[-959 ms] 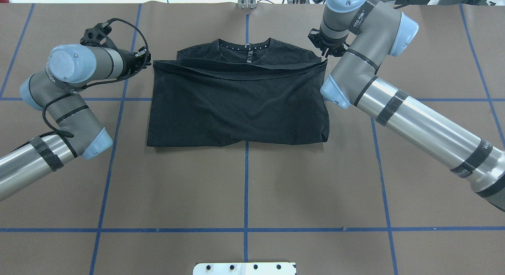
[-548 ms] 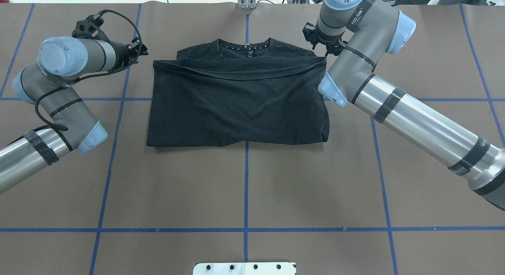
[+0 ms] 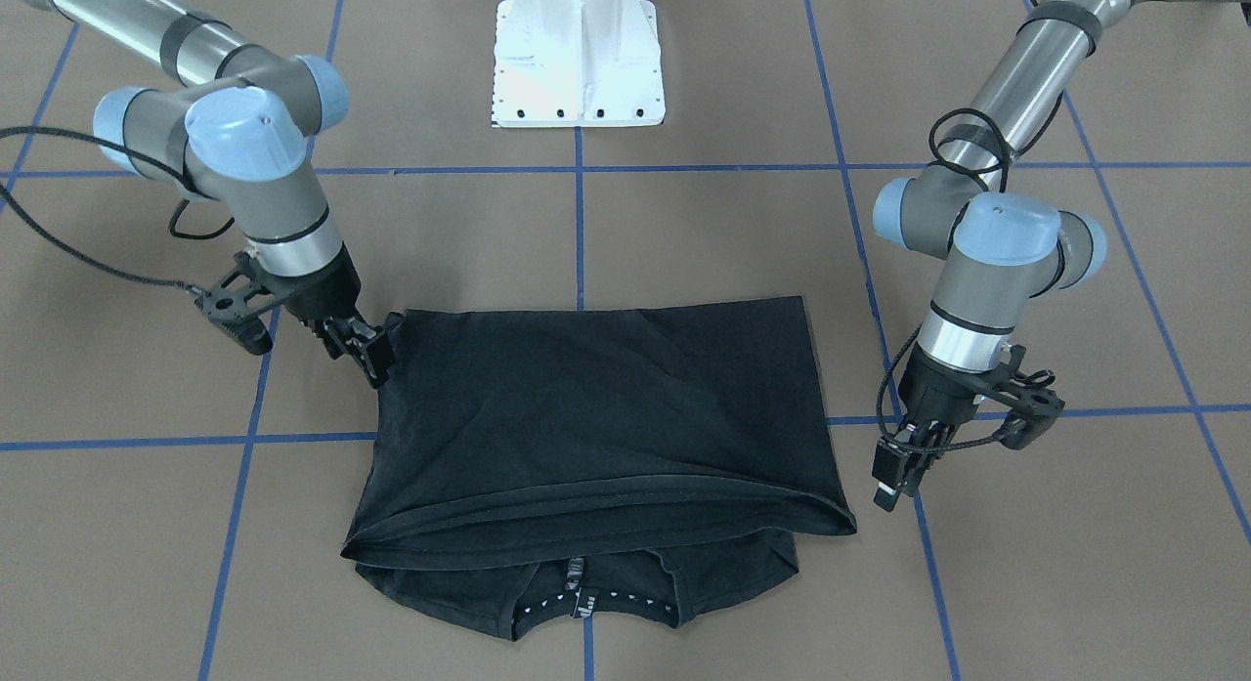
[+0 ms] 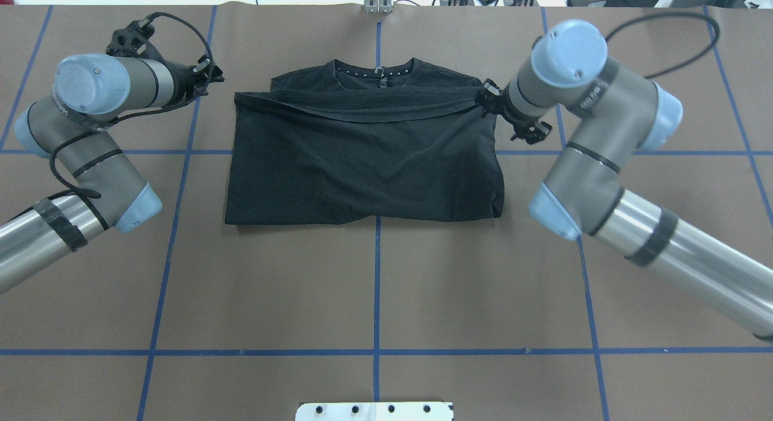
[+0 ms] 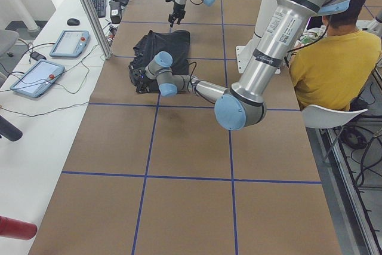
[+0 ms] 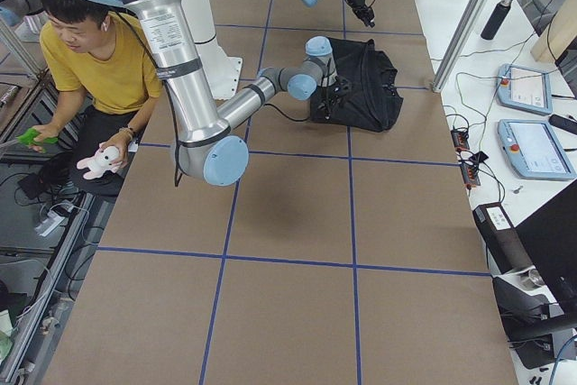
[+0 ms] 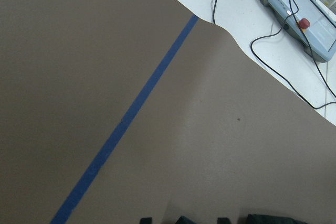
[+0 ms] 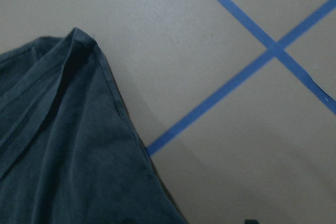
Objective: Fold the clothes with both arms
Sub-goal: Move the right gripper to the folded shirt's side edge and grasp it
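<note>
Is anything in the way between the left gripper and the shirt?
Nothing visible. Only a strip of bare table separates the left gripper from the shirt and its nearest side edge. The right gripper is at the opposite corner.

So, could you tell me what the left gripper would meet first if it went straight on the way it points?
Most likely the brown table cover. The left gripper points down beside the T-shirt, clear of its edge and close to a blue tape line. Its height is hard to judge.
</note>
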Controlling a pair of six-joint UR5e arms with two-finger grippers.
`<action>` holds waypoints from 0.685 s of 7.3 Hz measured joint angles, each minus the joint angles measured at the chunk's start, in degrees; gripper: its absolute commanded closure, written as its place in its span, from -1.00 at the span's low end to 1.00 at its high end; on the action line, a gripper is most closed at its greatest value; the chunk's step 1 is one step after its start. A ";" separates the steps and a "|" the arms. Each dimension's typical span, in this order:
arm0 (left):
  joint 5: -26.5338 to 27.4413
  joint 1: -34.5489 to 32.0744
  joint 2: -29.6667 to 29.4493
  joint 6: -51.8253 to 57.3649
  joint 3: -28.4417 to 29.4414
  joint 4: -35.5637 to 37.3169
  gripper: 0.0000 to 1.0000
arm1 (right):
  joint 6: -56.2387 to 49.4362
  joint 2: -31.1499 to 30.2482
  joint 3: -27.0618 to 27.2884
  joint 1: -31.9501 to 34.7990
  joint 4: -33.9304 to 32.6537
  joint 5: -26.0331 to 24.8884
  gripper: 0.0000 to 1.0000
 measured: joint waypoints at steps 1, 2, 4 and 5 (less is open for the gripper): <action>0.07 0.01 0.06 0.79 -0.05 -0.04 -0.03 | 2.96 -2.60 1.67 -2.47 3.02 -2.09 -0.52; 0.13 0.01 0.11 1.18 -0.11 -0.01 -0.03 | 5.79 -4.67 2.03 -3.63 7.06 -3.08 -0.50; 0.30 0.01 0.17 1.43 -0.28 0.14 -0.05 | 10.37 -6.61 0.69 -4.34 14.47 -3.68 -0.47; 0.40 0.01 0.21 1.45 -0.35 0.20 -0.05 | 12.61 -6.61 -0.45 -4.46 16.30 -3.74 -0.47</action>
